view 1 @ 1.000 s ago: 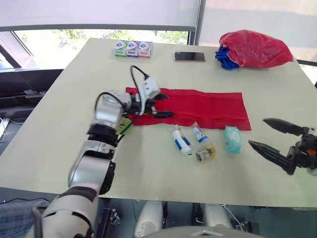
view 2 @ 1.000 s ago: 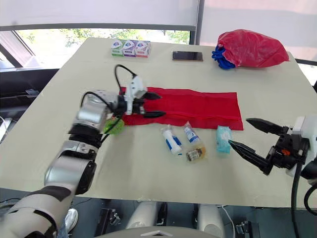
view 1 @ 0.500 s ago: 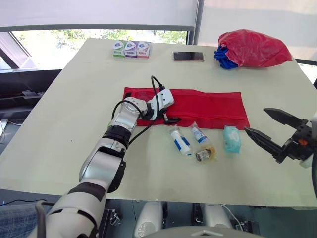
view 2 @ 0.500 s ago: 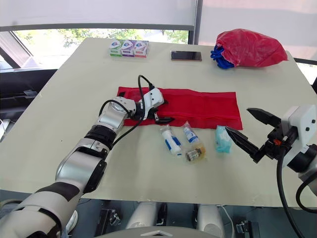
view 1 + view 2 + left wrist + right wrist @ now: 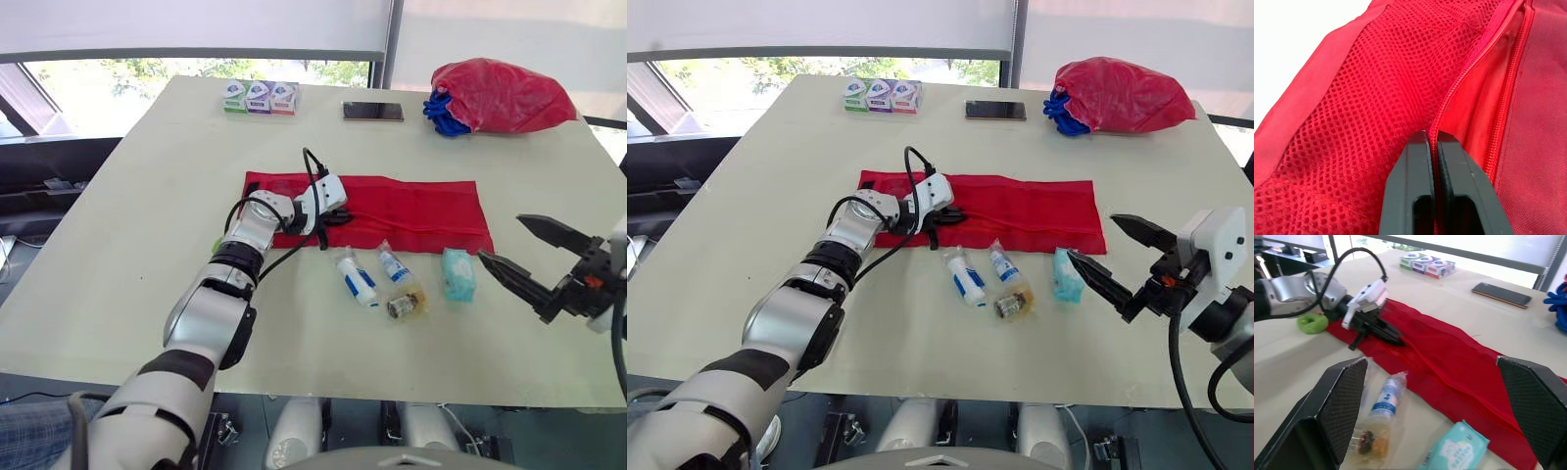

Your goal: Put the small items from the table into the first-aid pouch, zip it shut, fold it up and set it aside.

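A pale table (image 5: pixel 147 245) stands by a bright window (image 5: pixel 98 73). The red pouch (image 5: pixel 411 211) lies flat mid-table, and the left gripper (image 5: pixel 333 215) is pinched tight on its zipper edge toward its 9 o'clock end. The right gripper (image 5: pixel 500 238) hangs wide apart and empty, with the wipes pack (image 5: pixel 459 274) just beside it at 9 o'clock.

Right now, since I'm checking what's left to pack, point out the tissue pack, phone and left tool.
tissue pack (image 5: pixel 459 274), left eye view, centre of its teal wrapper.
phone (image 5: pixel 373 112), left eye view, middle of its screen.
left tool (image 5: pixel 1433 137), left wrist view, between fingertips pinching the first-aid pouch (image 5: pixel 1352 98).
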You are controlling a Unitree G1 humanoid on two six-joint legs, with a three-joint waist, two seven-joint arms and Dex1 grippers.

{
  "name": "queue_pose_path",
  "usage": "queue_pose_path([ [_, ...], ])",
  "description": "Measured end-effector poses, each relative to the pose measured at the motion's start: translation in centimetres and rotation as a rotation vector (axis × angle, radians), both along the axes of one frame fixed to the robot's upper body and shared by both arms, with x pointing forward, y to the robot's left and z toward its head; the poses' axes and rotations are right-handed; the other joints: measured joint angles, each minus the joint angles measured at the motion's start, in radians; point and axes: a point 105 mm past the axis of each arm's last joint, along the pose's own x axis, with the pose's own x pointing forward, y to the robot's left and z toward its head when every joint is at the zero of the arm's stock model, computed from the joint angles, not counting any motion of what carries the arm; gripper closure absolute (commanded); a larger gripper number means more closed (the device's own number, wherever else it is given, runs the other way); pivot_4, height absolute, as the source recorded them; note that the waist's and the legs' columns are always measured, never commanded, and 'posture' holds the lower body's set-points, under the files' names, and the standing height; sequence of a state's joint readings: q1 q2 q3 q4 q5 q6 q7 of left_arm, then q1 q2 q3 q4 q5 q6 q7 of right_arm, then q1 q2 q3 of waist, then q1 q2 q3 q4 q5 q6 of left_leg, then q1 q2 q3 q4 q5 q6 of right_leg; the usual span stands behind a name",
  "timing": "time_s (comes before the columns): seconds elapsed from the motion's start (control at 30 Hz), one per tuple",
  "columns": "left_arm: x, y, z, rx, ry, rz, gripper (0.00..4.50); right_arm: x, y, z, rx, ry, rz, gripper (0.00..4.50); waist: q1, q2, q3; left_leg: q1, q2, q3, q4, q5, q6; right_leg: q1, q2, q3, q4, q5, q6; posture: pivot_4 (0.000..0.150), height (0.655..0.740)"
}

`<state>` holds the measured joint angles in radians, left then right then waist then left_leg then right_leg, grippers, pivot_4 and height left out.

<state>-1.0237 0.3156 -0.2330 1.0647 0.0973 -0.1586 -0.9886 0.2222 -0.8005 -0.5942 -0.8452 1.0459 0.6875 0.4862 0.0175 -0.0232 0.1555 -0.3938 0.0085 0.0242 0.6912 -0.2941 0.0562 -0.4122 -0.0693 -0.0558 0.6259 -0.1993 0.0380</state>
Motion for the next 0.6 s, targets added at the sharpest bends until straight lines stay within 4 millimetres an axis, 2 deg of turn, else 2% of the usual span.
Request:
queue_pose_path([
  [0.13,-0.2,0.1,-0.1,-0.005,0.018,-0.012,4.46,-0.7,0.7,0.0,-0.011,0.014,0.083,0.0,0.0,0.0,0.0,0.0,0.0,0.0,0.0,0.0,0.0,0.0,0.0,0.0,0.0,0.0,0.0,0.15,0.74],
  [0.33,-0.3,0.2,0.2,-0.006,0.029,-0.034,4.46,-3.0,2.0,-0.4,-0.058,0.062,0.259,0.0,0.0,0.0,0.0,0.0,0.0,0.0,0.0,0.0,0.0,0.0,0.0,0.0,0.0,0.0,0.0,0.15,0.74],
  [0.47,-0.5,0.3,0.2,-0.005,0.047,-0.05,4.46,-3.2,1.2,0.2,-0.141,0.022,0.293,0.0,0.0,0.0,0.0,0.0,0.0,-0.001,0.001,0.0,0.0,0.0,0.0,-0.001,0.0,0.0,0.0,0.15,0.74],
  [0.6,-0.5,0.6,0.4,0.004,0.06,-0.058,4.46,-3.0,-1.0,0.9,-0.208,0.017,0.305,0.0,0.0,-0.001,0.0,0.0,0.0,-0.001,0.001,0.0,0.0,0.0,0.0,-0.001,0.0,0.0,0.0,0.15,0.74],
])
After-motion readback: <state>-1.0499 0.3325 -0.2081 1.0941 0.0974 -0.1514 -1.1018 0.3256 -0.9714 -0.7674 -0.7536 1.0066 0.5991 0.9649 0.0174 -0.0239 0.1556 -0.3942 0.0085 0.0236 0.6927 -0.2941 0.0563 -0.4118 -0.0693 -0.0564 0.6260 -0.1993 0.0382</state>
